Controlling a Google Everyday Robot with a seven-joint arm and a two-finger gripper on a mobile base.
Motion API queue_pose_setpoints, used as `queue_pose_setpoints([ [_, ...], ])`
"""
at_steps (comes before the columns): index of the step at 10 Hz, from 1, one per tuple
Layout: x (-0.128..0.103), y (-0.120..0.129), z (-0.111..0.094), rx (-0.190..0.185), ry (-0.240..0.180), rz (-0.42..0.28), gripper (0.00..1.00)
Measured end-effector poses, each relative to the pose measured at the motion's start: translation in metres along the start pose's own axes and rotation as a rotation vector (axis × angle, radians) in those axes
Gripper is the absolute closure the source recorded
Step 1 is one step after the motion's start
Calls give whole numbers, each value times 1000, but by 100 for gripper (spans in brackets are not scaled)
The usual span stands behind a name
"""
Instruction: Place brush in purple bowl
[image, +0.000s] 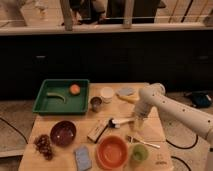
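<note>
The white arm (170, 107) reaches in from the right side of the wooden table (150, 131) and bends down; its gripper (135, 125) hangs at the right middle of the table, right over the handle end of the brush (120, 121), with its fingers apart and nothing clamped between them; whether they touch the handle cannot be told. The brush lies flat near the table's middle, dark head to the left and white handle running right toward the gripper; a tan-and-dark block (98, 131) lies just left of and nearer than the head. The purple bowl (63, 133) sits well to the left, at the near left of the table, with a bunch of grapes (44, 145) just beside it; it is apart from the brush. An orange bowl (112, 151) sits at the near edge, a green cup (139, 152) to its right and a fork (143, 143) beyond the cup; a green tray (42, 102) at the far left holds an orange (75, 89).
</note>
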Motion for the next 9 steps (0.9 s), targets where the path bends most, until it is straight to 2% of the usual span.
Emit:
queue_pose_setpoints([
  [9, 1, -3, 1, 2, 2, -10, 20],
])
